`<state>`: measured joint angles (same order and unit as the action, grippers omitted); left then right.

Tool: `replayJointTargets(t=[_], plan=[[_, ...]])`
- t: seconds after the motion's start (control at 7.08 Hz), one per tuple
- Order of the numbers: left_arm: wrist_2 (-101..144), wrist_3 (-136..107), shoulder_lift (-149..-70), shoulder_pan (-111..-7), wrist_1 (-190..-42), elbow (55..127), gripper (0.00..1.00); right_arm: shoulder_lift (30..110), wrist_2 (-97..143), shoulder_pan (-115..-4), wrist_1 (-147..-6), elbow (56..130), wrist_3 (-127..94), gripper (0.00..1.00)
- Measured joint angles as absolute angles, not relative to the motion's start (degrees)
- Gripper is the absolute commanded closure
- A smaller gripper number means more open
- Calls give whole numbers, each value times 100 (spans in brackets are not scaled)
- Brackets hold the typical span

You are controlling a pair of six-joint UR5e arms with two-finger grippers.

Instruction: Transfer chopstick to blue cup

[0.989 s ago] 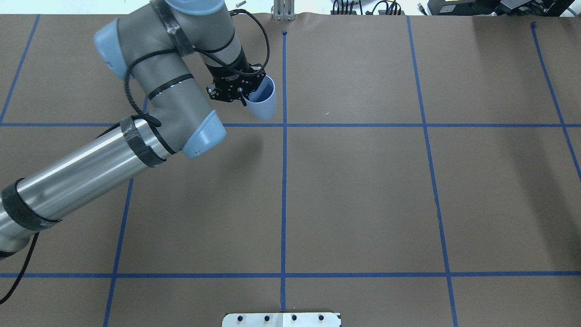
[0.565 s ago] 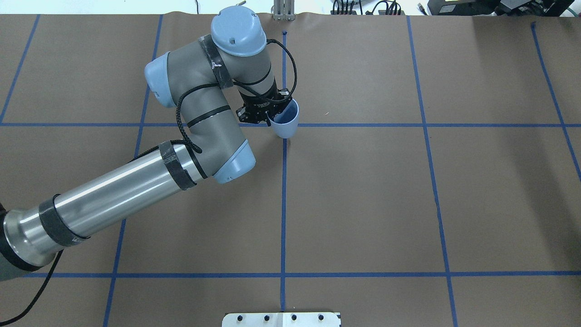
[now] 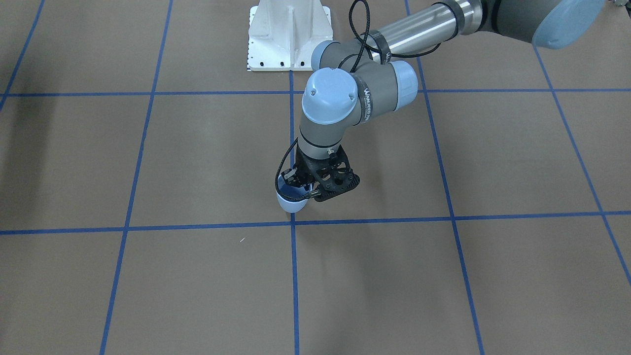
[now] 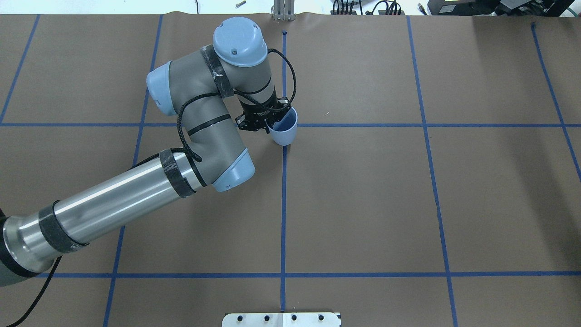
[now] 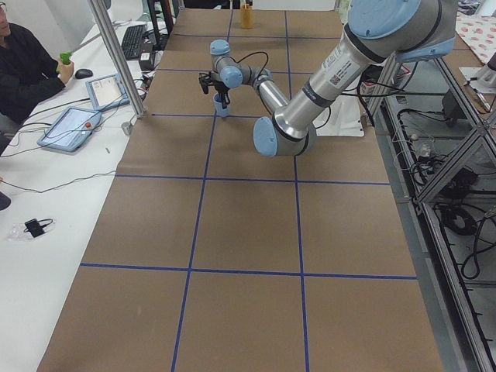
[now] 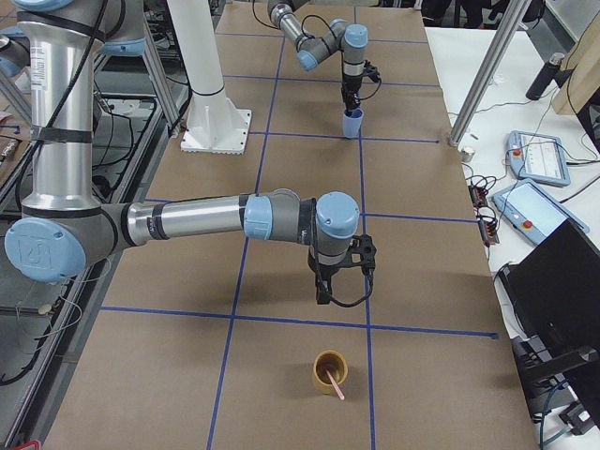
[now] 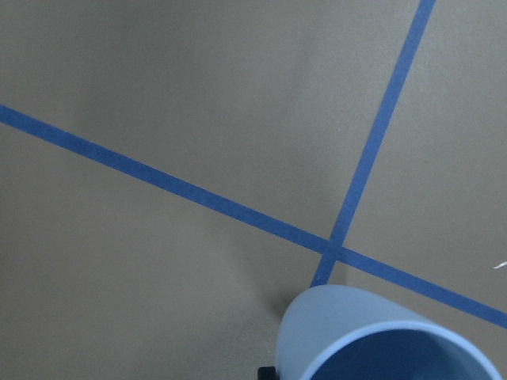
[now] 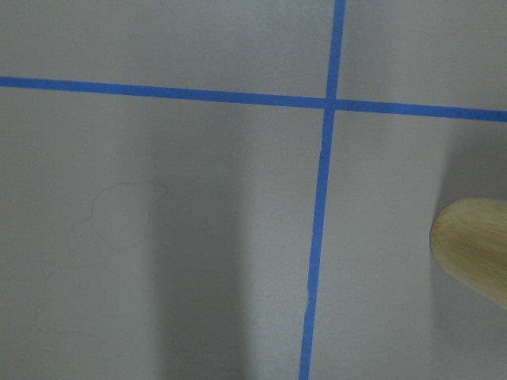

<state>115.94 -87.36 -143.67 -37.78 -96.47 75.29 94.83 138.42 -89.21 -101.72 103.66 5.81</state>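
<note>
My left gripper (image 4: 268,123) is shut on the rim of the pale blue cup (image 4: 286,130), with one finger inside and one outside. It holds the cup upright, low over the crossing of blue tape lines; I cannot tell if the cup touches the table. The cup also shows in the front view (image 3: 289,199) and the left wrist view (image 7: 380,336). The pale pink chopstick (image 6: 334,383) leans in a tan cup (image 6: 328,371) at the table's right end. My right gripper (image 6: 343,285) hangs just behind that cup; it is open.
The table is covered in brown paper with a grid of blue tape (image 4: 283,204). The white arm mount (image 3: 289,34) stands at the robot's side. The tan cup's side shows in the right wrist view (image 8: 474,252). An operator (image 5: 23,70) sits by side tables with tablets.
My left arm has carried the blue cup to the right and nearer, from left of the centre line to the tape crossing, then lowered it slightly.
</note>
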Motion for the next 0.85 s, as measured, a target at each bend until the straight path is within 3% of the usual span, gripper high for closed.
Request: replayJointTargets(t=[0.14, 0.28, 0.42, 0.85], plan=[[11591, -8736, -14347, -3770, -9643, 7534, 49, 9482, 13940, -8921, -10176, 10359, 575, 0], [11587, -8730, -14336, -3755, -9644, 7537, 8, 9478, 13986, -8921, -10177, 10356, 573, 0], [11578, -8714, -14324, -3728, -9645, 7557, 2, 9473, 14000, -8921, -10177, 10354, 572, 0], [11591, -8667, -13956, -3797, -9587, 8304, 2, 9416, 13990, -8921, -10166, 10282, 536, 0]])
